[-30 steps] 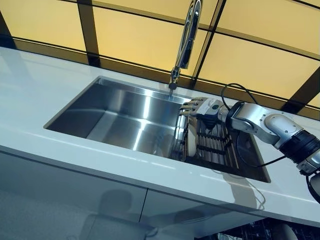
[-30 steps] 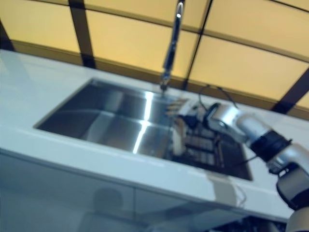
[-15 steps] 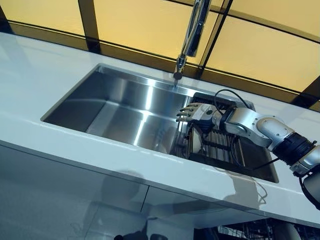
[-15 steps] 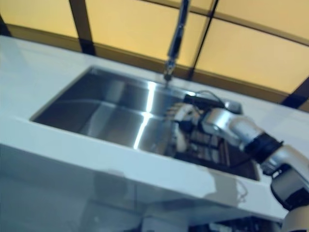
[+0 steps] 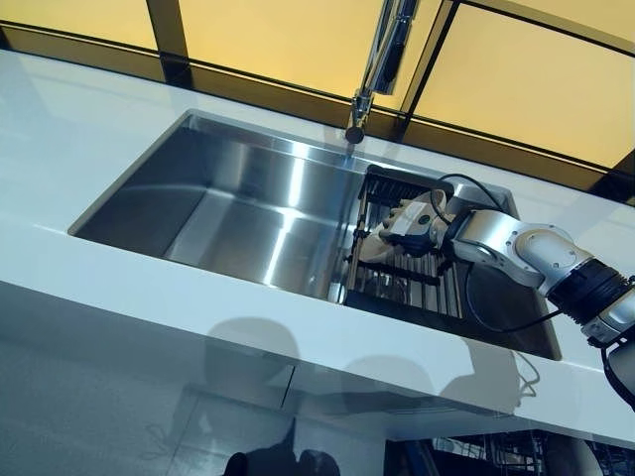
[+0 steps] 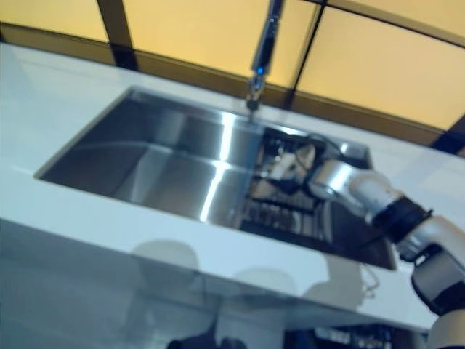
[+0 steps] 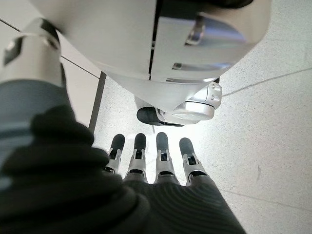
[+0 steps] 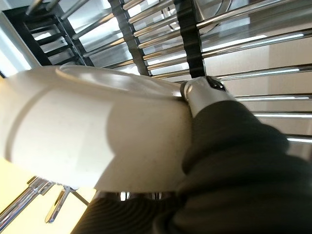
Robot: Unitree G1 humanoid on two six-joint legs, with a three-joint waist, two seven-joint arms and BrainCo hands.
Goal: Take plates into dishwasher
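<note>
A white plate (image 8: 87, 136) is in my right hand (image 5: 412, 220), over the black dish rack (image 5: 417, 283) in the right end of the steel sink (image 5: 238, 213). In the right wrist view my thumb (image 8: 207, 92) presses on the plate's rim, with the rack's bars (image 8: 146, 29) behind it. In the left eye view the plate (image 5: 374, 248) shows just left of the hand, tilted. My left hand (image 7: 161, 161) hangs at my side with straight fingers, over the floor, and holds nothing.
A tall chrome faucet (image 5: 382, 55) stands behind the sink, just above the rack. White countertop (image 5: 89, 109) surrounds the sink. A wire basket (image 5: 476, 458) shows below the counter's front edge at the lower right.
The camera view has shifted. My right hand, which had its fingers spread above the plate in the rack, has come down and closed on the plate.
</note>
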